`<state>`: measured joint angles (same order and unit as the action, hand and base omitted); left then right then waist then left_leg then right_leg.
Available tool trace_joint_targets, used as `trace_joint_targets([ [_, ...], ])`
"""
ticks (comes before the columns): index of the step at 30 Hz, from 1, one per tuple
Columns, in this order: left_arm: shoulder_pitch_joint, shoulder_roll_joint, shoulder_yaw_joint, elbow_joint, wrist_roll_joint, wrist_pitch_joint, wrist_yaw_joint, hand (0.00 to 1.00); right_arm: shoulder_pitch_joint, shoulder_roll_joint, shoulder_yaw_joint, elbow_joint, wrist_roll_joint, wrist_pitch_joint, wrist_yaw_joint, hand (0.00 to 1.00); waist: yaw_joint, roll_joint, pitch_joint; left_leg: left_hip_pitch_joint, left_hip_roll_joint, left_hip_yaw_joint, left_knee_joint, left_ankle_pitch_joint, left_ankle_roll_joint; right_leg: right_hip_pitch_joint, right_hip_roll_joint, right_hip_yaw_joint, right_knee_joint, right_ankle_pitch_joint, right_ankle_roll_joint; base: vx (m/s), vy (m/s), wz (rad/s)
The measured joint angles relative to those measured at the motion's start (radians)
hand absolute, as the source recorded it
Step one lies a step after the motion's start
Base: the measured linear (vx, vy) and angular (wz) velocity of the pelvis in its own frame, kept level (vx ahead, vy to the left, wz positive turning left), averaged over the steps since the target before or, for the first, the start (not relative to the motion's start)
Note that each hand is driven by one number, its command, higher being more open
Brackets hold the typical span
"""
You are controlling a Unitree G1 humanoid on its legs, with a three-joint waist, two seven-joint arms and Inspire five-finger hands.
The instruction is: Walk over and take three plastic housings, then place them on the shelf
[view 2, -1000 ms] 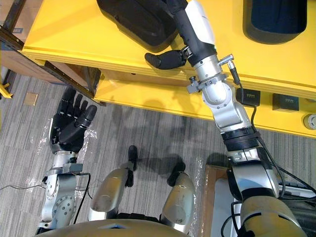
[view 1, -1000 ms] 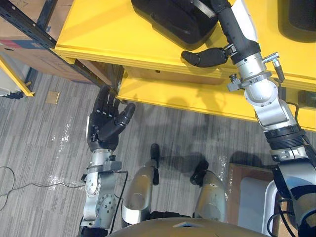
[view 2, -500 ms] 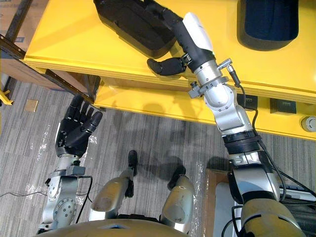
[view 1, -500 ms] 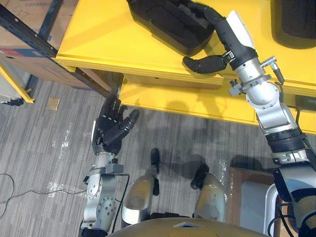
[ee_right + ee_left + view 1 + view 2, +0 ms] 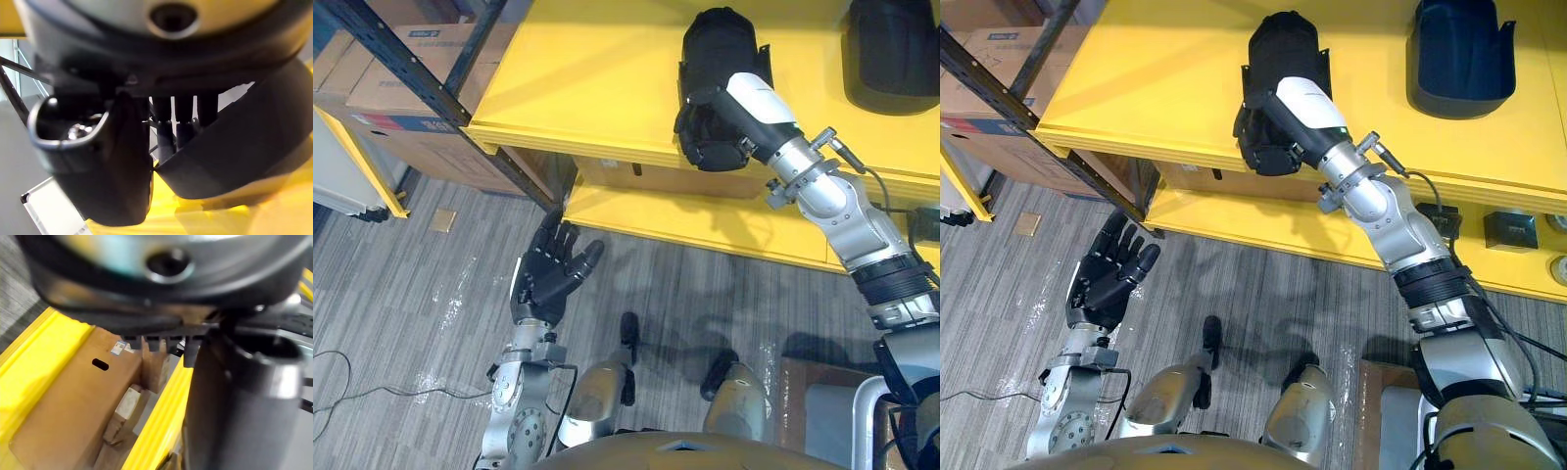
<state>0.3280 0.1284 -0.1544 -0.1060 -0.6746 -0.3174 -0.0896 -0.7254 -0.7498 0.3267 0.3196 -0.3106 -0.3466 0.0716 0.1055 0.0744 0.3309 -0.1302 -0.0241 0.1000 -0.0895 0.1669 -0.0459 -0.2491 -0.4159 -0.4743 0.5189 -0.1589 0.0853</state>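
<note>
A black plastic housing (image 5: 720,44) lies on the yellow table top (image 5: 587,78). My right hand (image 5: 713,132) grips its near end, fingers and thumb curled round the edge. The right wrist view shows that housing (image 5: 254,142) pinched between the thumb and the fingers. A second dark housing (image 5: 1459,54) lies on the table at the far right. My left hand (image 5: 548,279) hangs open and empty above the floor, near the table's left corner.
A lower yellow shelf (image 5: 705,211) runs under the table top, with small black boxes (image 5: 1503,230) at its right end. Cardboard boxes (image 5: 401,59) sit behind a dark rack post (image 5: 440,98) on the left. Grey carpet lies below.
The right hand's fingers have curled shut on the housing, which went from lying slantwise to pointing straight away from me. The camera has shifted. The left hand stays open.
</note>
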Motion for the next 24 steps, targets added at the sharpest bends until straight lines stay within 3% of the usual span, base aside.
trace_joint_targets([
  [3,0.004,0.009,-0.021,0.011,0.0,0.004,-0.009,1.0,-0.015,0.0,0.027,0.035,0.0,0.004,0.008,0.0,0.002,-0.001,-0.019,0.001,-0.001,-0.001,0.0,0.006,-0.015,0.006,-0.004,-0.007,-0.007,0.0,0.0,0.0,-0.064,0.03],
  [15,0.005,0.011,-0.047,0.023,0.0,0.041,-0.02,1.0,-0.079,0.008,0.102,0.138,-0.028,-0.008,-0.014,0.0,0.03,-0.013,-0.035,0.018,-0.001,-0.026,0.0,0.011,-0.02,0.027,-0.014,-0.031,0.021,-0.017,0.003,0.01,-0.087,0.05],
  [20,-0.003,0.011,-0.066,0.023,0.0,0.049,-0.019,1.0,-0.122,0.081,0.098,0.203,-0.026,0.117,-0.056,0.0,0.037,-0.014,-0.035,0.026,-0.002,-0.025,0.0,0.014,-0.019,0.031,-0.015,-0.031,0.021,-0.016,0.005,0.01,-0.071,0.0],
  [24,-0.014,0.007,-0.103,0.023,0.001,0.066,-0.009,1.0,-0.158,0.14,0.067,0.274,-0.014,0.249,-0.093,0.0,0.057,-0.013,-0.036,0.04,0.0,-0.026,0.0,0.014,-0.02,0.043,-0.014,-0.031,0.023,-0.019,0.003,0.0,-0.076,0.0],
])
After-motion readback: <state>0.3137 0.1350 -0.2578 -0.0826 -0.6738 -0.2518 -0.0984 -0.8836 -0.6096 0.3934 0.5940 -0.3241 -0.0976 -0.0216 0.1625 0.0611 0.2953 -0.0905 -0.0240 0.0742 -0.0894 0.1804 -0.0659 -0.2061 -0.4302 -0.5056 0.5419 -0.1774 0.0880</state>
